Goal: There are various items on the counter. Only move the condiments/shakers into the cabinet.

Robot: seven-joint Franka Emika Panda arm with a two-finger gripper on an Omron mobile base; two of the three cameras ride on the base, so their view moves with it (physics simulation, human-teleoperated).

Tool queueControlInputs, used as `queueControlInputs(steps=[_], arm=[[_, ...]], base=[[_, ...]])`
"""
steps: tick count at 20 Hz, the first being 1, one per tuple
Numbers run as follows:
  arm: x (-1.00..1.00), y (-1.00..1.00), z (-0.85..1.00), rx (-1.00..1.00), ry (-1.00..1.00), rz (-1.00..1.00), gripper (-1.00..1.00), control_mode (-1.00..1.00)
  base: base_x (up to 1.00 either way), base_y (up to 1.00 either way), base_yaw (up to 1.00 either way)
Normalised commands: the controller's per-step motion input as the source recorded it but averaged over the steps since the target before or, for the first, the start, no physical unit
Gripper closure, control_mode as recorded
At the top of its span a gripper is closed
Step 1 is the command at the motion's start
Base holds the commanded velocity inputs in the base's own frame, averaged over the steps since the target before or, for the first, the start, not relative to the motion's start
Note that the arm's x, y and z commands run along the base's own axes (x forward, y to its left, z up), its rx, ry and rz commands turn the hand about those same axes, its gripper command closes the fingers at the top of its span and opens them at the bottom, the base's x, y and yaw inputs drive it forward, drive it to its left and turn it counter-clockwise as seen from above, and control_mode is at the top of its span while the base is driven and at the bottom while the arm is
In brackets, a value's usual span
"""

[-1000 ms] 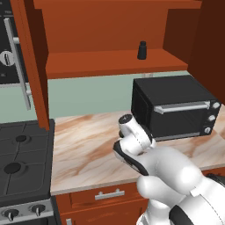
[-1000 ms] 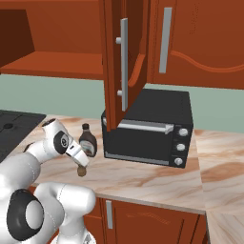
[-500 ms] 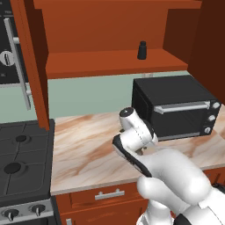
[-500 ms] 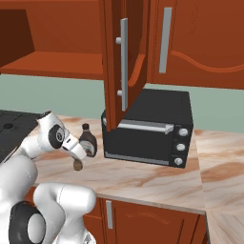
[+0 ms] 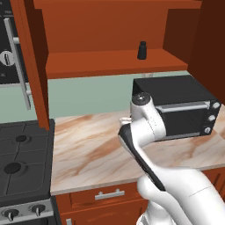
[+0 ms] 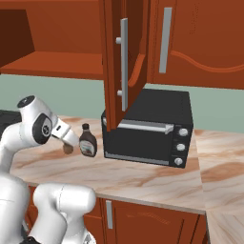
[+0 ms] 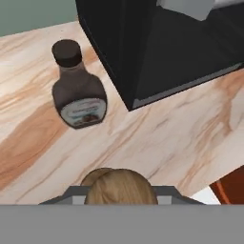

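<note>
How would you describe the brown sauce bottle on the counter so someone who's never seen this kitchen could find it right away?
Find the black toaster oven on the marble counter. Just off its left front corner stands the dark brown bottle, upright, with a round dark cap and a pale label. It is taller and darker than the tan wooden shaker in the tool beside it.

The gripper (image 6: pixel 68 148) still holds the tan wooden shaker (image 7: pixel 120 188). Arm has risen: the white wrist joint sits higher against the toaster oven (image 5: pixel 176 105) in the left base view than before. In the right base view the shaker now hangs off the counter (image 6: pixel 143 178), just left of the brown bottle (image 6: pixel 87 140), which was earlier partly hidden behind the hand.
</note>
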Motion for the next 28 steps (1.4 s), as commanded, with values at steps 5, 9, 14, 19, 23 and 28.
queueControlInputs(steps=[5, 9, 14, 19, 23, 28], arm=[[-0.21, 0.02, 1.0, 0.0, -0.22, 0.11, 1.0, -1.0], [-0.11, 0.0, 1.0, 0.0, -0.16, 0.1, 1.0, -1.0], [-0.06, 0.0, 1.0, 0.0, -0.12, 0.09, 1.0, -1.0], [0.0, 0.0, 1.0, 0.0, -0.02, 0.05, 1.0, -1.0], [0.41, 0.01, 0.91, -0.09, 0.05, 0.0, 1.0, -1.0], [0.53, 0.0, 0.66, -0.11, 0.0, 0.0, 1.0, -1.0]], base=[[0.0, 0.0, 0.0], [0.0, 0.0, 0.0], [0.0, 0.0, 0.0], [0.0, 0.0, 0.0], [0.0, 0.0, 0.0], [0.0, 0.0, 0.0]])
